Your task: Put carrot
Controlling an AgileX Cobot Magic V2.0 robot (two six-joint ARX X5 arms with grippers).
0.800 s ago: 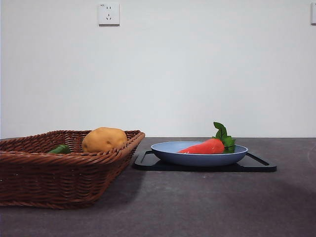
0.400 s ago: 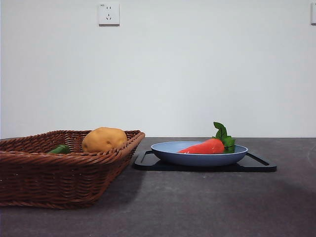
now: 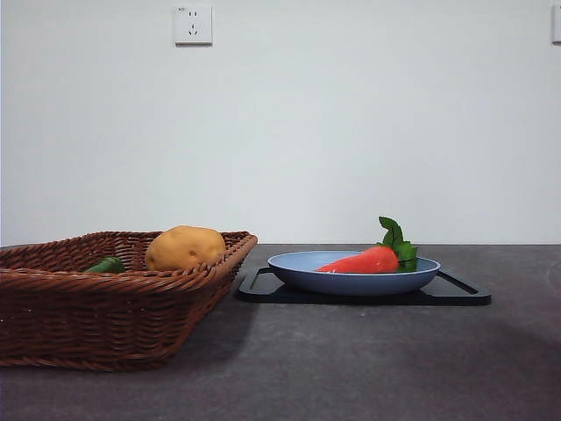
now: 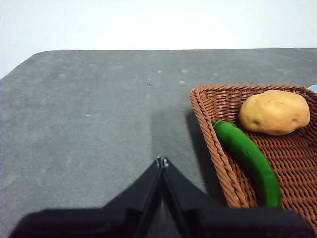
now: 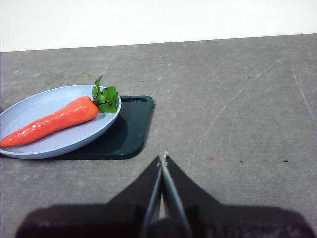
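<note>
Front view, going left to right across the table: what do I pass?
Green vegetable → potato, both in the wicker basket → blue plate on the black tray → carrot, lying in the plate.

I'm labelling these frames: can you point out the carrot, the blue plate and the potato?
carrot point(image 5: 52, 120): right wrist view, mid-body.
blue plate point(image 3: 351, 282): front view, outer wall.
potato point(image 4: 274, 112): left wrist view, centre of its skin.

Red-orange carrot point(image 3: 361, 261), green leaves; pale blue plate point(image 3: 351, 281); black tray point(image 3: 456, 294); brown woven basket point(image 3: 96, 316); yellow-brown potato point(image 3: 184, 247).
</note>
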